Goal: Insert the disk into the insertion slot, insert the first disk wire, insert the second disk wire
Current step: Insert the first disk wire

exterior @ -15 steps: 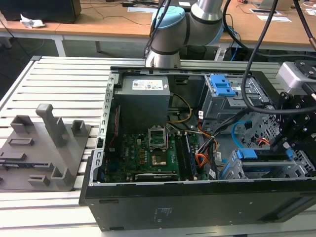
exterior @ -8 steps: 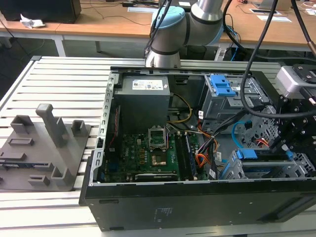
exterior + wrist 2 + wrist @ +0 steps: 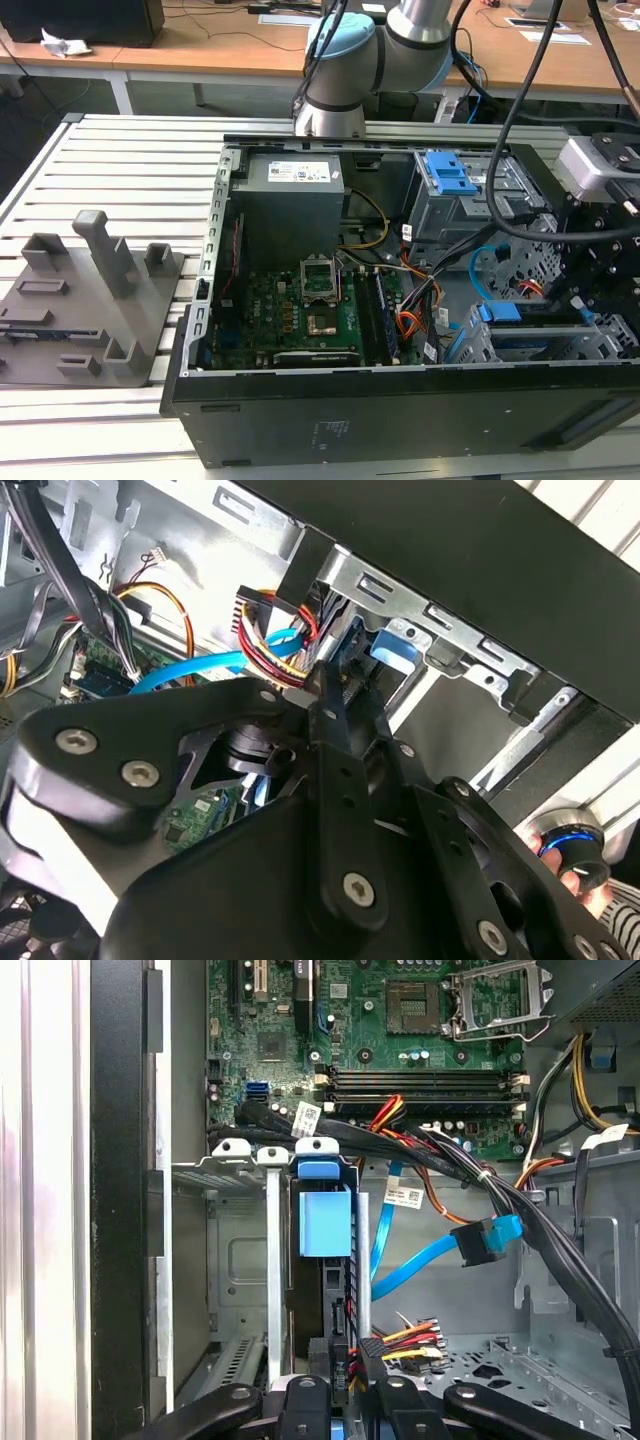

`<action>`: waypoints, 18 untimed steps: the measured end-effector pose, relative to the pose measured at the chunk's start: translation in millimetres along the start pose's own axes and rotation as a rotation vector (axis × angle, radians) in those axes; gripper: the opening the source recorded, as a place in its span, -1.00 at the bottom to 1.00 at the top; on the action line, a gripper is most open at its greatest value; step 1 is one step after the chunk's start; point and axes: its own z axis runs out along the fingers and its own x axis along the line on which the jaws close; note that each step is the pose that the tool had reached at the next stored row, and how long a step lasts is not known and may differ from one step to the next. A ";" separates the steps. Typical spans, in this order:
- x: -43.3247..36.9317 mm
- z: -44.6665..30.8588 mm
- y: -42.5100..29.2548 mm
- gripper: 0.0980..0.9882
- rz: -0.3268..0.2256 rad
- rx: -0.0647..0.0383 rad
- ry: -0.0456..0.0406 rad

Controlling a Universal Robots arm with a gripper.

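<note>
Disk (image 3: 325,1222) in its blue carrier, seen end-on in the first wrist view and seated inside the insertion slot (image 3: 600,345). This slot is the low grey perforated cage at the exterior view's right of the open computer case (image 3: 400,420). The gripper (image 3: 345,1360) is placed just at the exposed end of the disk. Beside it is a black connector with red, yellow and black wires (image 3: 400,1340). The jaws are slightly apart, not clamped on that connector. A blue data cable (image 3: 420,1265) is looped near the disk, and its plug (image 3: 490,1240) hangs apart from it. The motherboard (image 3: 400,1020) is seen beyond the wire bundle. A taller cage with blue latch tabs (image 3: 450,175) stands behind the low cage. The case is carried on a slatted metal worktop (image 3: 100,160).
</note>
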 end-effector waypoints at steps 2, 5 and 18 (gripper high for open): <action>-0.2 -10.8 0.5 -0.67 0.000 0.000 -0.0001; -0.5 -28.4 1.2 -0.67 0.000 0.000 -0.0001; -0.5 -28.7 1.2 -0.98 0.000 0.000 -0.0004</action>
